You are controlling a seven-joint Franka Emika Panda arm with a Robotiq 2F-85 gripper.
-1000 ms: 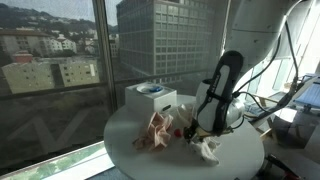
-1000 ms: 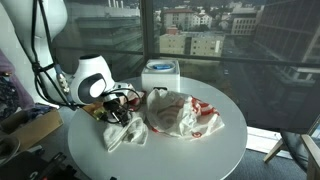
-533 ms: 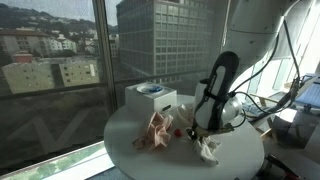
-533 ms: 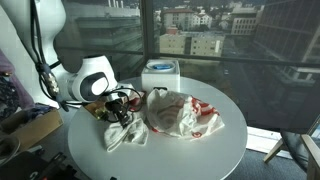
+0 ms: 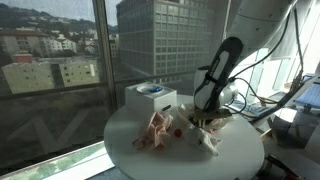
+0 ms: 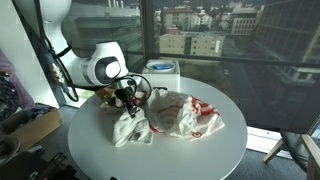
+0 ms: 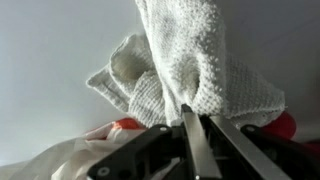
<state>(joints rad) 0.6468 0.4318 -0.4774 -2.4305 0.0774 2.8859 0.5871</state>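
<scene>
Exterior view, claw: the claw (image 5: 207, 118) points down over the bench (image 5: 125, 135), its fingers closed to a narrow pinch on the top of the towel (image 5: 209, 137).
Exterior view, towel: a fold of it is pinched up into the claw, and most of it still rests on the bench. Gripped at one point, it is barely lifted and stays mostly bunched.
Exterior view, bag: the red-and-white plastic bag lies crumpled beside the claw, apart from the towel, so the pinch takes one piece only.
Exterior view, box: the box (image 5: 150, 99) stands beyond the bag, at the window edge, well apart from the claw.

Exterior view, claw: the claw (image 6: 128, 103) holds the towel (image 6: 130, 128) directly beneath it, with the loose folds spread on the bench (image 6: 205, 152).
Exterior view, bag: the plastic bag sits just beside the claw and close to the towel. I cannot tell whether the two touch.
Exterior view, box: the box (image 6: 160, 72) stands behind the claw, upright and clear of the grip.

Wrist view, grip: the claw (image 7: 197, 114) is almost closed, its fingers (image 7: 189, 140) pressed on a bunched fold of the towel (image 7: 190, 65). The thick terry fills the small gap, which likely keeps it from slipping.
Wrist view, surroundings: part of the bag (image 7: 55, 165) shows to the side of the claw.
</scene>
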